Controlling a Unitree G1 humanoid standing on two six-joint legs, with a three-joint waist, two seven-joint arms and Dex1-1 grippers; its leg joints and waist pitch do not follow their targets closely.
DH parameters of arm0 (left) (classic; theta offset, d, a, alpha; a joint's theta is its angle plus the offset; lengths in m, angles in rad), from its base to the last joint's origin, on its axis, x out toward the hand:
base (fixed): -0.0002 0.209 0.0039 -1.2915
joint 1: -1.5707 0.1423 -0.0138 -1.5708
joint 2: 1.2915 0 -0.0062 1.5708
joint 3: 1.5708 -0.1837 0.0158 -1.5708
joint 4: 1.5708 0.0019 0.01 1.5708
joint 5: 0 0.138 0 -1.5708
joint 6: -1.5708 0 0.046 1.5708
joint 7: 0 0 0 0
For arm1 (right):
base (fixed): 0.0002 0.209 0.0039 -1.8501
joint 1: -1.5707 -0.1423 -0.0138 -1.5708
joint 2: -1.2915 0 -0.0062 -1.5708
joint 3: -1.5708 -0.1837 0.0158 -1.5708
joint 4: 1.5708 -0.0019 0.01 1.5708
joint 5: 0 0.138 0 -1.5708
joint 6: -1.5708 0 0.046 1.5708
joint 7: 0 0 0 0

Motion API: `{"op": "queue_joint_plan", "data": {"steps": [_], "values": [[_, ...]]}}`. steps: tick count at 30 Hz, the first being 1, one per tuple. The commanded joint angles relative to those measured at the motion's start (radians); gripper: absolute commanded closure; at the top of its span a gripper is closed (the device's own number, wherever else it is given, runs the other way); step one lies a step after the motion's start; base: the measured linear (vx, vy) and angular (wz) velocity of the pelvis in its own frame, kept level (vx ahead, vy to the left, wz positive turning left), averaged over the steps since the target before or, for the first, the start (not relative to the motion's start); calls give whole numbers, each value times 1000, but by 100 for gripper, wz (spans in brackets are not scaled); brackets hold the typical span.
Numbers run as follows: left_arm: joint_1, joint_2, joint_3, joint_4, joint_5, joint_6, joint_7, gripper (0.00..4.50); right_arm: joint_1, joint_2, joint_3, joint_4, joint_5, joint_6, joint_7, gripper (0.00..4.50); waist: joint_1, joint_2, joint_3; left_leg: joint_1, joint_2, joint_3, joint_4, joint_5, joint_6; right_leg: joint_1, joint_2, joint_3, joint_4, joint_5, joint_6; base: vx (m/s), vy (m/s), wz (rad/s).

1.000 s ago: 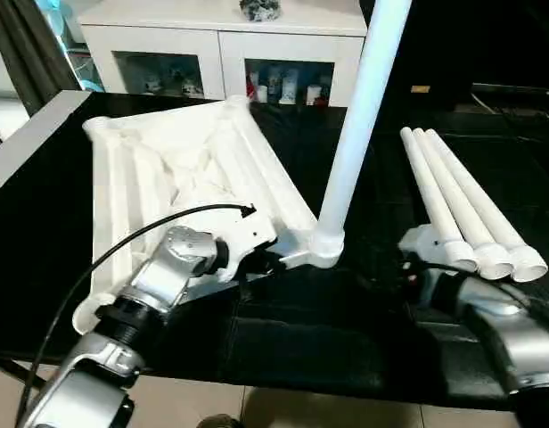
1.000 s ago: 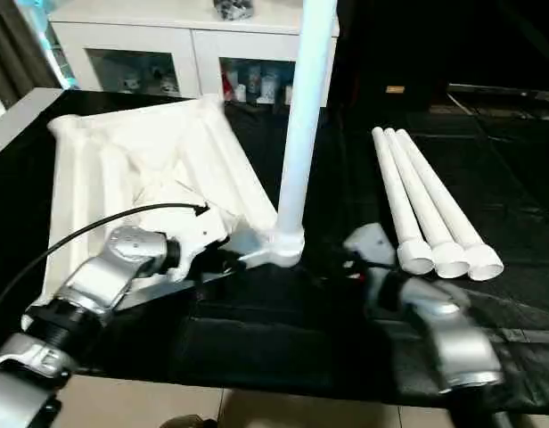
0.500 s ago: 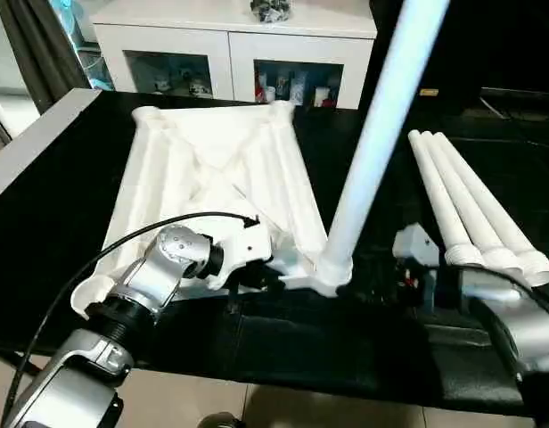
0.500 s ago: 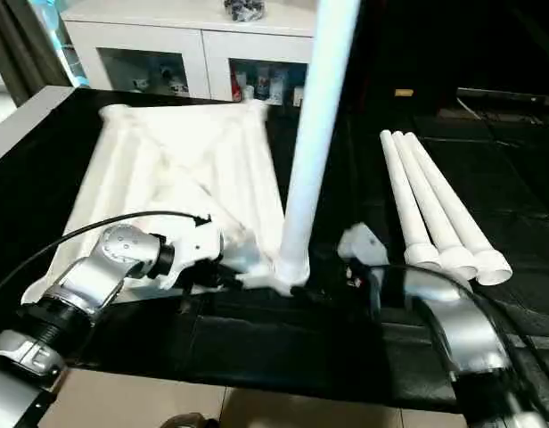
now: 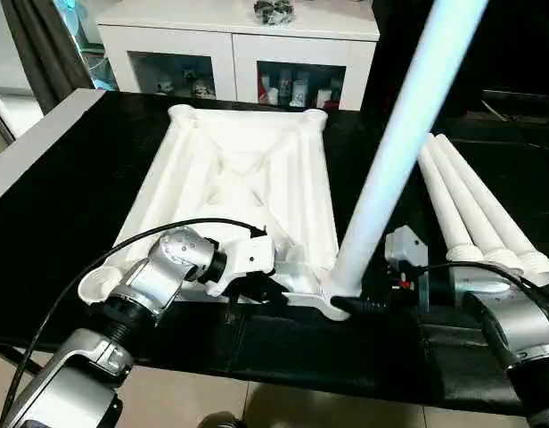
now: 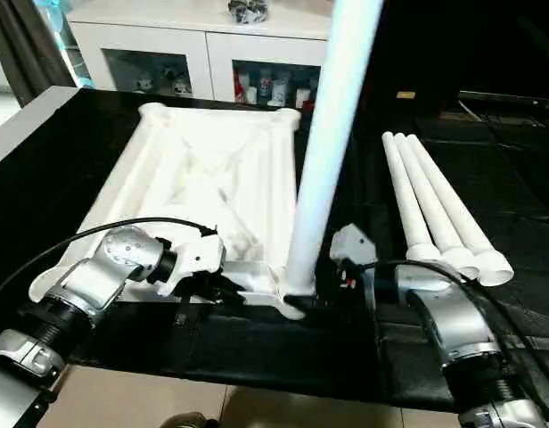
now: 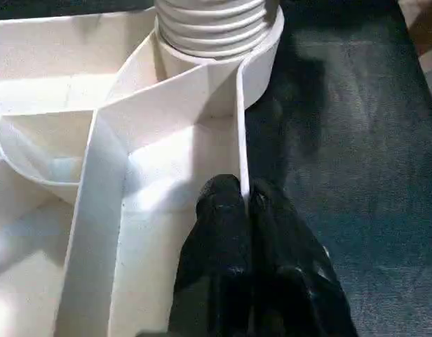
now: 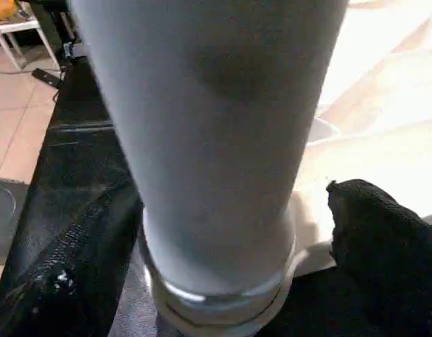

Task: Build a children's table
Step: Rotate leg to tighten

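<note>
a: left wrist view — what's the left gripper [image 7: 245, 200] doing?
b: pinched tight on the tabletop [image 5: 239, 169] rim, just beside the corner socket holding the upright leg [image 5: 399, 143].
a: and the right gripper [image 8: 223, 232]?
b: spread wide around that leg's base, fingers [image 8: 384, 232] either side. three spare legs [image 5: 475, 209] lie beyond it.

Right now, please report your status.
Left gripper shut on tabletop rim. Right gripper open around standing leg. Three legs lie beside.

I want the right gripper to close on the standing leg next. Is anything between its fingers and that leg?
Nothing visible. The right gripper is open, with one finger on each side of the standing leg, near its base at the tabletop socket.
</note>
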Motion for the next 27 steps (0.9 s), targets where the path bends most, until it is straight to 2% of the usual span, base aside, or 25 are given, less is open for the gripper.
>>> {"op": "queue_joint_plan", "data": {"steps": [1,4,7,8,10,13,14,16,17,25,26,27], "values": [[-13,-5,-31,-16,14,-24,-41,450,-21,1,4,14,10,0,15,39,-4,-7,-68,23,84,-31,-60,-162,92,40,-109,54,-64,-63,-225,0,0,0],[-15,-4,-32,-14,16,-27,-45,450,-24,2,4,22,15,7,25,73,-4,-5,-68,23,83,-31,-60,-160,92,40,-109,54,-64,-55,-229,0,0,0],[-17,-4,-33,-10,17,-31,-49,450,-22,0,7,26,18,14,40,83,-3,-6,-69,23,84,-31,-59,-160,93,41,-108,53,-63,-54,-229,0,0,0],[-18,-4,-34,-9,17,-32,-51,450,-20,0,8,27,18,15,45,106,-3,-5,-69,23,84,-31,-59,-155,95,41,-108,53,-62,-46,-229,0,0,0],[-20,-3,-35,-7,17,-32,-53,450,-15,-3,11,27,17,22,51,106,-3,-5,-70,22,83,-31,-58,-152,97,41,-108,53,-62,-38,-232,0,0,0],[-20,-3,-37,-7,17,-28,-54,450,-10,2,4,28,19,28,46,140,-3,-5,-70,23,83,-31,-58,-151,99,41,-107,53,-60,-29,-235,0,0,0],[-20,-3,-37,-7,17,-28,-54,450,-10,2,4,28,19,28,46,145,-2,-1,-71,23,84,-31,-57,-152,98,41,-108,53,-61,-24,-236,0,0,0],[-19,-4,-37,-7,16,-25,-53,450,-5,4,4,22,24,36,47,165,-3,-3,-71,23,84,-31,-57,-154,98,42,-107,52,-59,-18,-238,0,0,0],[-18,-5,-37,-7,16,-23,-52,450,1,7,6,16,27,41,51,165,-2,2,-71,24,84,-32,-57,-158,96,41,-108,52,-60,-20,-239,0,0,0],[-16,-21,-19,-3,7,18,-22,450,28,28,2,-12,45,73,36,175,-2,1,-70,24,85,-32,-58,-167,90,42,-108,53,-62,-21,-240,0,0,0],[-22,-44,2,10,-1,49,21,450,43,51,-4,-25,45,94,-11,175,-1,6,-71,24,85,-33,-59,-169,87,42,-109,52,-61,-28,-240,0,0,0],[-23,-46,4,11,-2,53,25,450,44,53,-5,-25,44,95,-17,175,-4,5,-70,25,85,-32,-60,-174,85,40,-106,53,-62,-30,-240,0,0,0]]}}
